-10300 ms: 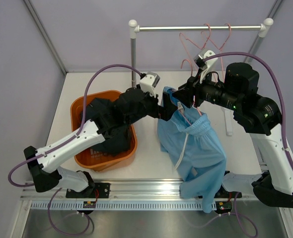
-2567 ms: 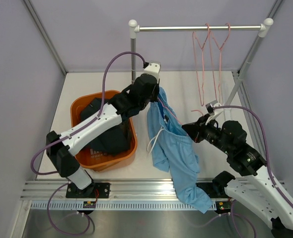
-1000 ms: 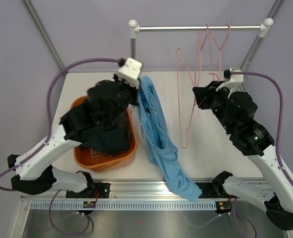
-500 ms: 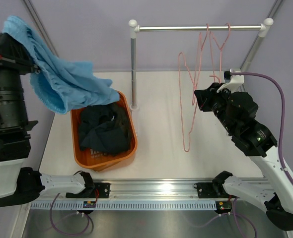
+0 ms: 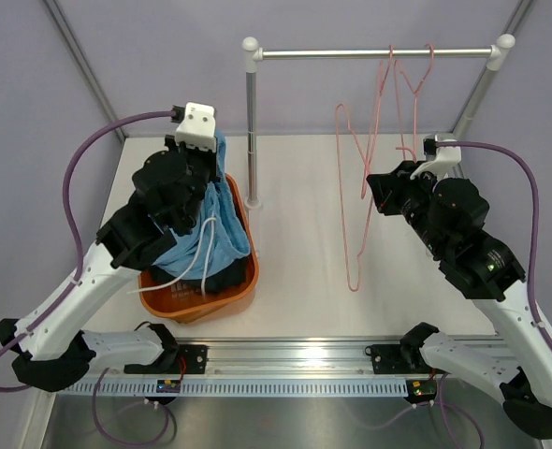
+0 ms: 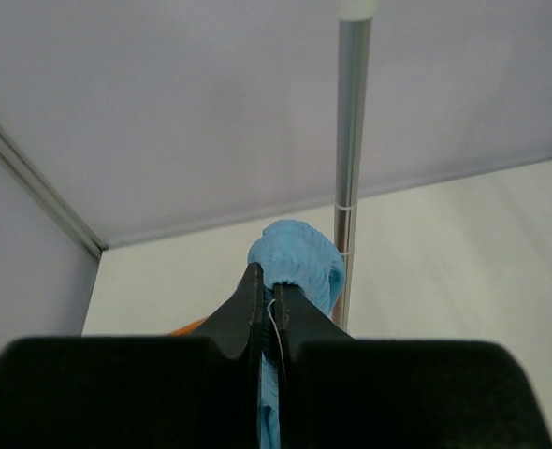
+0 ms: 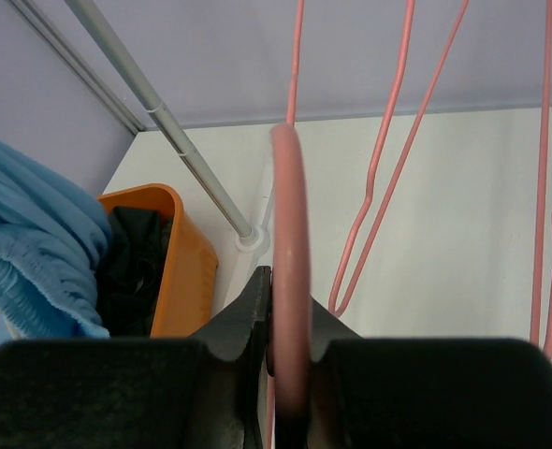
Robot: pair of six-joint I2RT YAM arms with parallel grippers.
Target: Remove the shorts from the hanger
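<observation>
Pale blue shorts (image 5: 207,227) hang bunched from the left gripper (image 6: 267,281), whose jaws are pinched tight on a fold of the waistband. The cloth trails straight down into an orange basket (image 5: 195,303) at the left side of the white table (image 5: 295,299). One end of their white drawstring (image 5: 178,274) reaches out past the basket's left rim, the other hangs down inside the basket. Under the blue cloth, dark clothes (image 7: 138,267) lie crumpled in the basket; their colours cannot be told apart. A metal post (image 5: 251,131) stands just beside the basket's far right corner and carries a rail (image 5: 370,53) across the back. The right gripper (image 7: 286,278) is raised near the middle of the table, its jaws closed narrowly on the wire of a bare pink hanger (image 7: 288,206), which slants down from the rail. Another bare pink hanger (image 7: 544,140) hangs to the right of it, well apart from the shorts.
</observation>
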